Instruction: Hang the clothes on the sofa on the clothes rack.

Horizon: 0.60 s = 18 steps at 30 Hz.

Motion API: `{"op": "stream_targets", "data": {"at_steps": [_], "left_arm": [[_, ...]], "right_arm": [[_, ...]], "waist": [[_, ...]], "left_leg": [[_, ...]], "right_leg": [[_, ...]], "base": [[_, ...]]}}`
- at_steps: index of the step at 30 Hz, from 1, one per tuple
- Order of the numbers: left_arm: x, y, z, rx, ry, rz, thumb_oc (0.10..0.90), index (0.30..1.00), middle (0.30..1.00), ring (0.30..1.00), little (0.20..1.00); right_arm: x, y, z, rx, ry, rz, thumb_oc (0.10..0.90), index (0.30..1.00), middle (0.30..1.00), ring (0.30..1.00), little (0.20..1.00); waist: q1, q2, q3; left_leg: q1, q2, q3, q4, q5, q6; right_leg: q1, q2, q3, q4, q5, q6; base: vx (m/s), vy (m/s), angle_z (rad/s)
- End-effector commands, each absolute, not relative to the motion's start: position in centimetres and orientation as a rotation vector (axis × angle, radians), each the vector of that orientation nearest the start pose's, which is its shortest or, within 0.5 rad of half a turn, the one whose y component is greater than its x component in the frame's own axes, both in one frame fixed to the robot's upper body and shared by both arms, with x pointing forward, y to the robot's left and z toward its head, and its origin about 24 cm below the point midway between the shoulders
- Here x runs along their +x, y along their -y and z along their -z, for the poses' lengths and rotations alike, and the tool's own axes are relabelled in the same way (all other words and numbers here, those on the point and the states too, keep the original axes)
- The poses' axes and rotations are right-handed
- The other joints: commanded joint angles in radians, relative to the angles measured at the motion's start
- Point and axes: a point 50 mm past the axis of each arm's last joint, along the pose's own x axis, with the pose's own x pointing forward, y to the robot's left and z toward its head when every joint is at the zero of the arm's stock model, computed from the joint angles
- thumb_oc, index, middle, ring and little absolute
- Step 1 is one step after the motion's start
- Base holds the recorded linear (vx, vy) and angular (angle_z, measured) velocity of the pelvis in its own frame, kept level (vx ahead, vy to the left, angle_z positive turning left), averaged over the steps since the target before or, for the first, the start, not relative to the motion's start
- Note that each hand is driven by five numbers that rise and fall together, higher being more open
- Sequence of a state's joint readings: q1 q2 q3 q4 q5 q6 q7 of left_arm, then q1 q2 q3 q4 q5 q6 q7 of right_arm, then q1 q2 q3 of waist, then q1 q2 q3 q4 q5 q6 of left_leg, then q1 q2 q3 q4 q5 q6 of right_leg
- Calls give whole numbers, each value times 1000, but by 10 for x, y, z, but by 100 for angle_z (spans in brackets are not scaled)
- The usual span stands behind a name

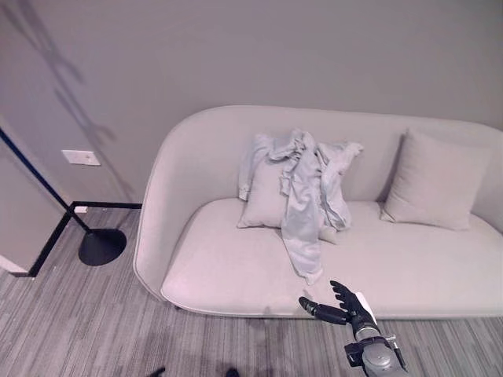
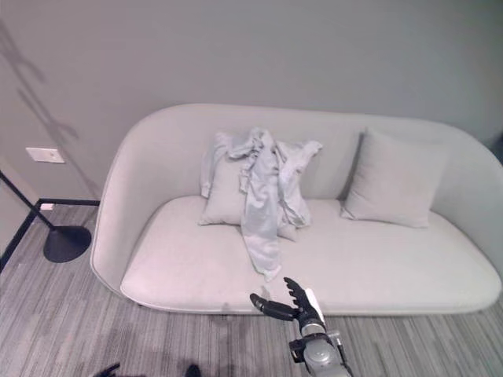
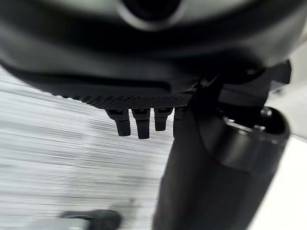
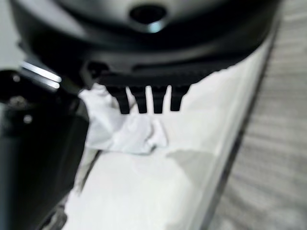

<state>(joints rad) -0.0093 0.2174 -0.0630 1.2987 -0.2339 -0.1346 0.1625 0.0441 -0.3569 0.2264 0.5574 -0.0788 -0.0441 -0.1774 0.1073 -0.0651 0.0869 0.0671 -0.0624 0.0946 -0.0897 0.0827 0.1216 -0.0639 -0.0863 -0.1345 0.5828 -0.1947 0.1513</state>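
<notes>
Your right hand (image 1: 343, 305) hovers at sofa (image 1: 409, 267) front edge — fingers spread, thumb out, holding nothing. Pale garment (image 1: 302, 200) lies just beyond, draped over left cushion (image 1: 263, 196), tail trailing down onto seat. Your left hand (image 3: 144, 120) — fingers straight, over striped floor (image 1: 86, 330).

Setting: a living room or lounge-type interior. Evidence: a curved pale sofa (image 1: 236, 267) stands against a plain grey wall (image 1: 236, 55), with two cushions, one square cushion (image 1: 436, 181) at the sofa's right end. Grey wood-grain plank floor (image 1: 78, 322). A white wall plate (image 1: 81, 157) sits low on the wall. A black round stand base (image 1: 102, 246) rests on the floor beside the sofa.
</notes>
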Motion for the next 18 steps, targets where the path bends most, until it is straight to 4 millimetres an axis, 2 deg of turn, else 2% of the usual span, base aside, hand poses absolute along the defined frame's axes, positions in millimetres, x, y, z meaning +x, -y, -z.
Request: {"op": "stream_targets", "data": {"at_steps": [1, 2, 3, 5, 6, 8, 9, 10, 12, 14, 15, 17, 18], "left_arm": [[66, -236, 165, 207, -1211, -317, 800, 900, 900, 900, 900], [66, -238, 165, 251, -1214, -288, 800, 900, 900, 900, 900], [68, -239, 164, 263, -1213, -278, 800, 900, 900, 900, 900], [72, -239, 164, 286, -1206, -254, 800, 900, 900, 900, 900], [72, -240, 163, 308, -1204, -242, 800, 900, 900, 900, 900], [73, -240, 163, 333, -1201, -230, 800, 900, 900, 900, 900], [74, -242, 162, 339, -1203, -241, 800, 900, 900, 900, 900], [73, -245, 162, 338, -1207, -257, 800, 900, 900, 900, 900], [70, -246, 162, 335, -1214, -258, 800, 900, 900, 900, 900], [67, -252, 161, 354, -1219, -278, 800, 900, 900, 900, 900], [65, -252, 162, 354, -1228, -281, 800, 900, 900, 900, 900], [64, -250, 162, 325, -1227, -305, 800, 900, 900, 900, 900], [66, -243, 163, 305, -1216, -305, 800, 900, 900, 900, 900]], "right_arm": [[235, 251, 24, -688, -295, 156, 800, 900, 900, 900, 900], [241, 263, 14, -721, -274, 226, 800, 900, 900, 900, 900], [244, 269, 10, -718, -267, 255, 800, 900, 900, 900, 900], [248, 284, 0, -731, -262, 325, 800, 900, 900, 900, 900], [248, 293, -3, -747, -265, 362, 800, 900, 900, 900, 900], [248, 306, -7, -765, -276, 437, 800, 900, 900, 900, 900], [247, 316, -8, -765, -294, 494, 800, 900, 900, 900, 900], [245, 320, -8, -749, -303, 530, 800, 900, 900, 900, 900], [245, 320, -7, -751, -308, 528, 800, 900, 900, 900, 900], [243, 320, -6, -707, -302, 551, 800, 900, 900, 900, 900], [243, 318, -6, -710, -297, 533, 800, 900, 900, 900, 900], [241, 319, -9, -733, -284, 512, 800, 900, 900, 900, 900], [241, 322, -16, -773, -242, 509, 800, 900, 900, 900, 900]], "waist": [[-8, 14, -9], [-6, 26, -7], [-8, 30, -6], [-15, 33, -4], [-19, 26, -2], [-23, 18, -7], [-34, 7, -12], [-37, -1, -17], [-36, -6, -21], [-35, -26, -32], [-38, -30, -38], [-37, -25, -42], [-37, -14, -42]], "left_leg": [[11, 20, -9, 15, -82, -62], [27, 38, -22, 11, -93, -70], [30, 47, -35, 11, -98, -77], [36, 58, -71, 14, -116, -94], [46, 61, -90, 15, -134, -103], [52, 69, -124, 13, -154, -113], [70, 83, -158, 8, -171, -124], [82, 95, -169, 4, -179, -133], [93, 108, -172, 2, -183, -140], [96, 126, -181, 2, -189, -159], [91, 148, -189, 2, -185, -170], [76, 188, -206, 2, -168, -193], [48, 226, -225, 2, -144, -218]], "right_leg": [[19, -15, -41, -95, 232, 21], [-2, -77, -79, -115, 218, 3], [-7, -101, -86, -157, 211, -10], [-6, -133, -54, -278, 215, -16], [1, -143, -13, -378, 229, -8], [-3, -178, 53, -505, 314, 18], [-20, -190, 140, -561, 365, 36], [-19, -181, 177, -578, 375, 40], [-27, -174, 180, -568, 386, 44], [2, -169, 147, -594, 349, 52], [9, -152, 149, -594, 321, 45], [8, -121, 139, -582, 294, 31], [14, -95, 98, -573, 264, 13]], "base": [[128, -29, 48], [142, -77, 52], [207, -138, 21], [164, -183, 17], [169, -233, 50], [225, -291, 59], [293, -358, 50], [294, -350, 57], [142, -178, 77], [132, -246, 26], [110, -315, 0], [96, -330, 34], [67, -259, 37]]}}
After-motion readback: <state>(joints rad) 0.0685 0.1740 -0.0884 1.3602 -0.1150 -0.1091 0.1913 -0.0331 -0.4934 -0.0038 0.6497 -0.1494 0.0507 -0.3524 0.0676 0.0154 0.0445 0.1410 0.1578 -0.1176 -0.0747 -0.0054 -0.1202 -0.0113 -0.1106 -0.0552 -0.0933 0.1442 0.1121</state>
